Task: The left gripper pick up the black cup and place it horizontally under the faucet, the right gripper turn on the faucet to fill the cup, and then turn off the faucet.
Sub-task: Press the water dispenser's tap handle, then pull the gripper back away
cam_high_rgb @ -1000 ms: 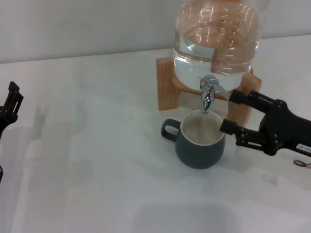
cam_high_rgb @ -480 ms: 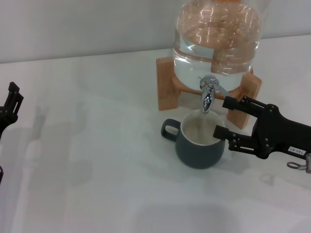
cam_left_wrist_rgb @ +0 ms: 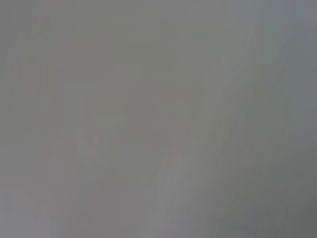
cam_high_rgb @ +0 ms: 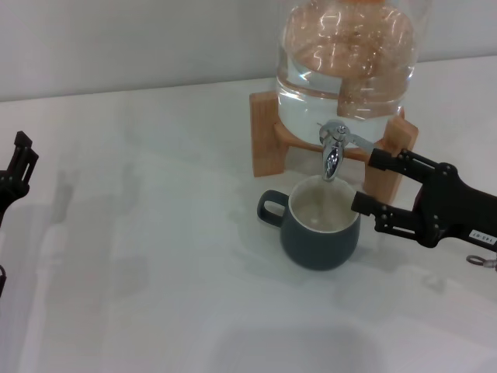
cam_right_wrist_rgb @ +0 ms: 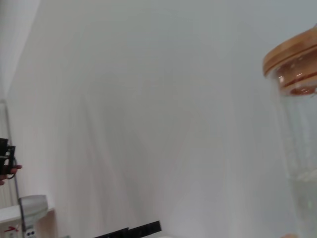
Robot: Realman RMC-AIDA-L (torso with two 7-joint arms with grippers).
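Observation:
The black cup [cam_high_rgb: 320, 237] stands upright on the white table, directly under the faucet [cam_high_rgb: 332, 154], with its handle pointing left. Its cream inside holds some water. The faucet's thin lever [cam_high_rgb: 359, 141] points right. My right gripper [cam_high_rgb: 366, 182] is open just right of the cup. Its upper finger is near the lever's tip and its lower finger is beside the cup's rim, and it holds nothing. My left gripper [cam_high_rgb: 17, 165] is parked at the far left edge, away from the cup. The left wrist view shows only plain grey.
A large glass water jar [cam_high_rgb: 349, 54] sits on a wooden stand [cam_high_rgb: 268, 144] behind the cup. Its wooden lid [cam_right_wrist_rgb: 292, 54] shows in the right wrist view. The white table [cam_high_rgb: 155, 256] extends left and in front of the cup, with a wall behind.
My right gripper moved left toward the cup, then back right and slightly down. The lever now stretches further right, toward the gripper. The cup and my left arm have not moved.

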